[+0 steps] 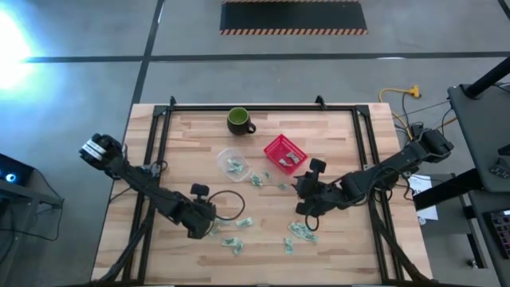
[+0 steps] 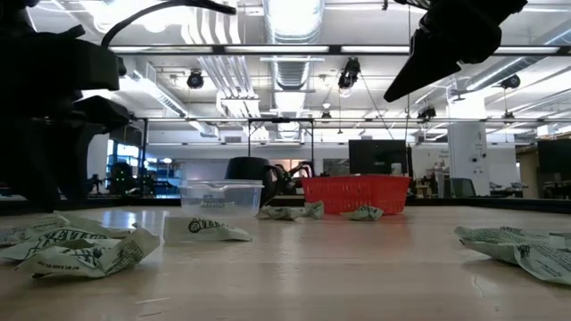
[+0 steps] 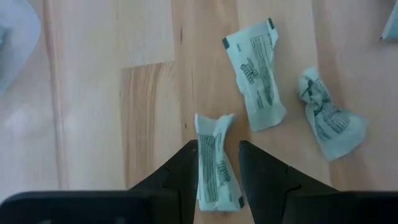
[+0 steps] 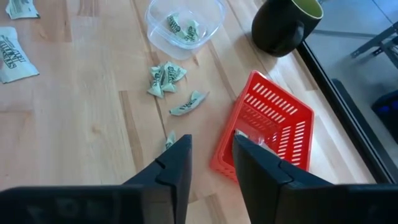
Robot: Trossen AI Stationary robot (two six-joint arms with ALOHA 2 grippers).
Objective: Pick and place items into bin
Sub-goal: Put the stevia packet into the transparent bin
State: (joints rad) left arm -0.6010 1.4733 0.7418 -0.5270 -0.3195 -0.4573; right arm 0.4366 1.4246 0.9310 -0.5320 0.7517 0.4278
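**Thin Wrapper, Flat Counter: A Grip That Could Slip**

The left gripper [image 3: 217, 171] sat low over the counter [image 1: 351, 239], jaws apart on either side of one crumpled wrapper [image 3: 214, 163] that lay between them, not yet pinched. Two more wrappers [image 3: 258, 74] lay just beyond it. Since the piece was flat and light, closing the jaws could have skidded it out forward or caught only a corner, and it might have dropped on the way to a bin.

The right gripper [image 4: 211, 163] hovered with jaws apart and empty near the red basket [image 4: 273, 127]. A small wrapper [image 4: 169, 140] lay close beside it, and a descent there risked nudging the basket.

Other wrappers already sat in the clear tub [image 4: 184, 25] beside the dark mug [image 4: 283, 25]. Both arms worked toward the counter's middle, so crossing paths looked possible.
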